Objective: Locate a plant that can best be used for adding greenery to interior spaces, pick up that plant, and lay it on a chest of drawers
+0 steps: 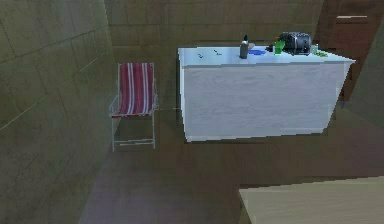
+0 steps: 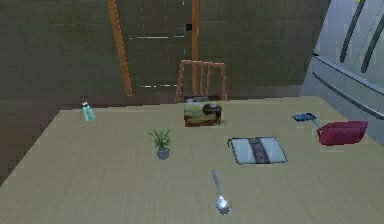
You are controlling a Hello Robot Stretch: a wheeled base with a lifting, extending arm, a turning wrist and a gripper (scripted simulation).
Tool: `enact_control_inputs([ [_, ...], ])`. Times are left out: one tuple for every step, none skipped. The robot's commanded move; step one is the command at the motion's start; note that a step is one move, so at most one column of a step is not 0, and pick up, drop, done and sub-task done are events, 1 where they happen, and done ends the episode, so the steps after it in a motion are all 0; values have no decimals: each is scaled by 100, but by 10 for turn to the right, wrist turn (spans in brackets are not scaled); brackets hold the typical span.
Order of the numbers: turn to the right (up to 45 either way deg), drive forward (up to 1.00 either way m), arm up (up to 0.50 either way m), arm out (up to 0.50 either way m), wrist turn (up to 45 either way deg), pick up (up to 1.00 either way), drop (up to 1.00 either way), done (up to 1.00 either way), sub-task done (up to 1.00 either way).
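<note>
In the forward view, a red-striped folding chair [image 1: 135,95] stands by the tiled wall on the left. Right of it is a white counter [image 1: 265,100] carrying a dark bottle [image 1: 244,46], a blue dish [image 1: 258,51] and a dark appliance [image 1: 295,42]. A pale table corner [image 1: 320,205] sits at the lower right. The arm side view looks across a pale table [image 2: 60,170]. From its left come a teal spray bottle [image 2: 88,111], then the plant [image 2: 161,143], upright in a small pot near the middle and apart from everything else. A spoon [image 2: 220,193] lies nearer the bottom edge, a brown box [image 2: 204,112] sits before a wooden chair [image 2: 202,78], then a book [image 2: 258,150] and a red case [image 2: 342,133]. A fridge [image 2: 350,60] stands behind on the right. How the gripper's fingers stand cannot be told.
</note>
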Motion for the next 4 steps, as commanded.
enact_control_inputs([
  [0,0,32,0,0,0,0,0,0],
  [0,0,0,38,0,0,0,0,0],
  [0,0,0,0,450,0,0,0,0],
  [0,0,0,0,450,0,0,0,0],
])
